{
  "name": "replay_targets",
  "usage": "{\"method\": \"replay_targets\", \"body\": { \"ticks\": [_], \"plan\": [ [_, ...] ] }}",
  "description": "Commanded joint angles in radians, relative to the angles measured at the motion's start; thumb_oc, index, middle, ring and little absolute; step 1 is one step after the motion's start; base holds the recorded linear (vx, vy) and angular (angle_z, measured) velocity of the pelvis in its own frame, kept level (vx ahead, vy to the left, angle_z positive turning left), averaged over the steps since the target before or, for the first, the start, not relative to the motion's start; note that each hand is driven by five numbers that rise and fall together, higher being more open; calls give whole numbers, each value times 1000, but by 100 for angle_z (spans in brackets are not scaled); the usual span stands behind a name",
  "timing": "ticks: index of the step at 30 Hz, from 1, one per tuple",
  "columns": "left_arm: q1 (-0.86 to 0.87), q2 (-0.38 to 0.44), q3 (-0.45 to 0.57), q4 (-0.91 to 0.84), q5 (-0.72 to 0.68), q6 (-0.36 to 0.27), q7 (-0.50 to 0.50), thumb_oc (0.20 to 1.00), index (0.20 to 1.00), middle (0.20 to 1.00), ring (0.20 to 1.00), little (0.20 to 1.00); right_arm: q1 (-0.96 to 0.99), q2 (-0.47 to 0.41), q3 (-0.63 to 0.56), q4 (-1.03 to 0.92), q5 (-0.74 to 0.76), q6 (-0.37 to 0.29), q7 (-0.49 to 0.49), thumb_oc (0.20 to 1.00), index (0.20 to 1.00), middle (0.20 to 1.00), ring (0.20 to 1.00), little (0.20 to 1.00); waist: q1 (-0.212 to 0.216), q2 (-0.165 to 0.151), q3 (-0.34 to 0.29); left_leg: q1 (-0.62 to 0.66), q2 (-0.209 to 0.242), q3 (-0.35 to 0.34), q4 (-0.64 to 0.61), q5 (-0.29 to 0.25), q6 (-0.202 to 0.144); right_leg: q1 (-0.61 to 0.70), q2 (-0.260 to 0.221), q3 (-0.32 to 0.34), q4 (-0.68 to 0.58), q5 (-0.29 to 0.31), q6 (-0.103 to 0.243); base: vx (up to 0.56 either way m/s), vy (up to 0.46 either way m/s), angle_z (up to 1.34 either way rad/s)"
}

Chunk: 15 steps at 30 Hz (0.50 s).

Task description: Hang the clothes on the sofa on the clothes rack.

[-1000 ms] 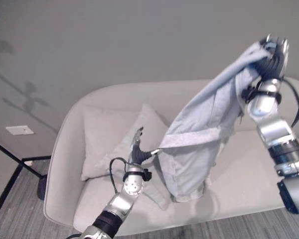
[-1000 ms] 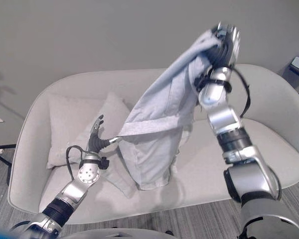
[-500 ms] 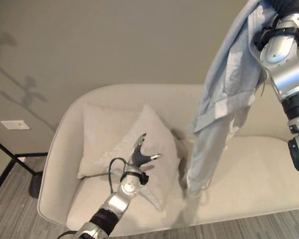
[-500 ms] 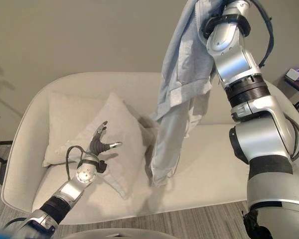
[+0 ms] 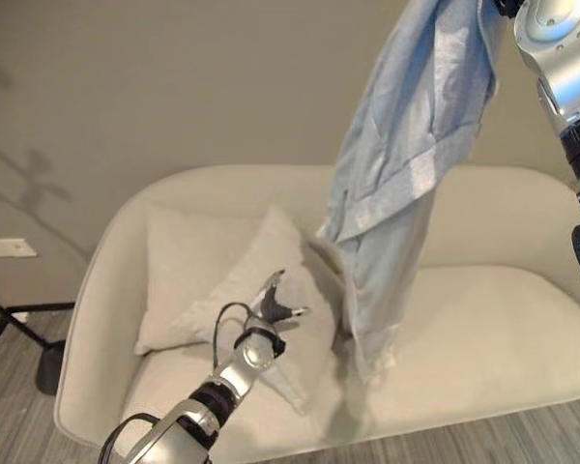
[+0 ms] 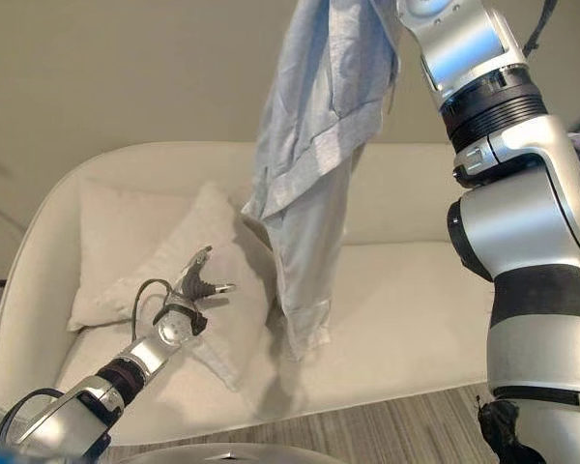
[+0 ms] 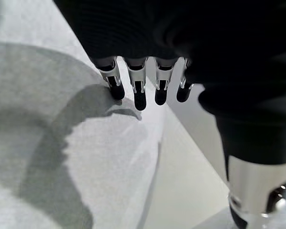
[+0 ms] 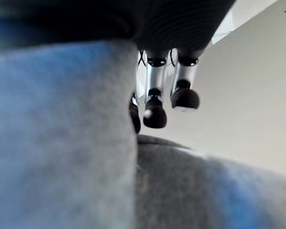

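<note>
Left eye view shows a light blue shirt (image 5: 406,184) hanging high from the raised right arm, with its bottom end dangling just over the sofa (image 5: 483,319) seat, beside a pale pillow (image 5: 261,290). The left robot hand (image 5: 275,307) hovers over that pillow with its fingers spread and holds nothing. In the right wrist view, the right robot hand (image 8: 155,107) has the blue cloth bunched against it with curled fingers beside the cloth, so it seems to be gripping the shirt.
</note>
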Motion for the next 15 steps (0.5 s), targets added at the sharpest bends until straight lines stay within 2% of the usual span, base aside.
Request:
{"method": "replay_targets", "body": {
  "ticks": [1,7,15],
  "plan": [
    [-112,-21,-26,56,-50,-39,-8,1000,1000,1000,1000,1000,-210,-3,47,62,67,-59,-13,200,200,200,200,200,1,-66,-66,17,72,-4,5,-64,-55,-7,-15,-26,26,19,-19,-8,-20,-7],
    [-146,-87,-71,107,-81,-35,-32,1000,1000,1000,1000,1000,-216,23,45,30,131,-78,-8,200,200,200,200,200,-25,-56,-76,20,78,3,5,-64,-58,-11,-10,-14,31,16,-23,1,-11,-4],
    [-229,-182,-129,178,-142,-21,-62,1000,1000,1000,1000,1000,-176,107,30,-86,230,-120,6,200,200,200,200,200,-80,-38,-68,28,104,24,5,-54,-67,-44,13,20,87,-5,-37,-24,-32,-10]
  ]
}}
